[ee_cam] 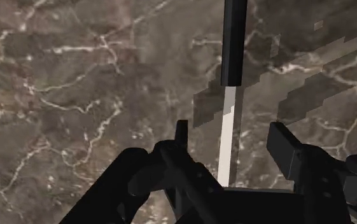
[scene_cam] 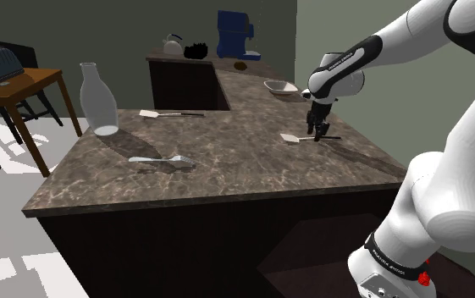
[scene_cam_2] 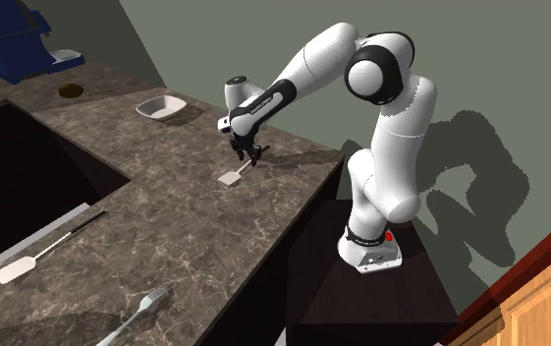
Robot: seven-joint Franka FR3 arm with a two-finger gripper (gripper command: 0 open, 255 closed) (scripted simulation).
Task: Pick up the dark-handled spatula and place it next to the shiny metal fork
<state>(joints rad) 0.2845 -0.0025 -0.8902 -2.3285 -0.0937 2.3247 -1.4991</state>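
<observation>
A spatula with a white blade (scene_cam: 289,138) and a dark handle lies flat on the dark marble counter (scene_cam: 227,161) near its right side in the shoulder view. My gripper (scene_cam: 318,131) hangs low over its handle end, also seen as the gripper (scene_cam_2: 247,157) above the spatula (scene_cam_2: 230,177). In the wrist view the gripper (ee_cam: 233,137) is open, and the spatula's pale shank (ee_cam: 228,137) runs between the fingers without touching them, the black handle (ee_cam: 233,38) stretching beyond. The shiny fork (scene_cam: 166,160) lies near the counter's front, the same fork (scene_cam_2: 140,305) far from the gripper.
A second dark-handled spatula (scene_cam: 169,113) lies near a tall glass bottle (scene_cam: 97,100). A white bowl (scene_cam: 279,86) sits behind the gripper. A dark cabinet front, a blue machine (scene_cam: 234,35) and a wooden table (scene_cam: 15,89) lie further off.
</observation>
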